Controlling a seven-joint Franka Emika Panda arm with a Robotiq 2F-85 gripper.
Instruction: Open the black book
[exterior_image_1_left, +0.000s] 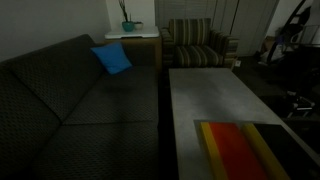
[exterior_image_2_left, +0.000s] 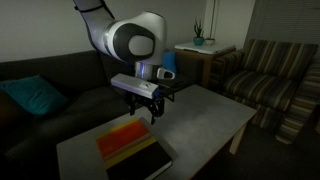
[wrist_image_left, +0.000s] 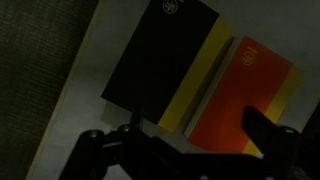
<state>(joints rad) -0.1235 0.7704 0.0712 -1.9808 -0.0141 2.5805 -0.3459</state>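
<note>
Below the hand (exterior_image_2_left: 150, 112), black book (exterior_image_2_left: 133, 152) (flat)

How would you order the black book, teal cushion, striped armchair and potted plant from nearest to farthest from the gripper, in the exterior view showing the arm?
From the gripper:
1. Black book, on the table just below it.
2. Teal cushion, on the sofa at the view's left.
3. Striped armchair and potted plant, beyond the table's far end; too close to call.

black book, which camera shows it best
Wrist view: the large flat black book is seen close up beside a red-orange one. In both exterior views the frame edge crops it.
</note>
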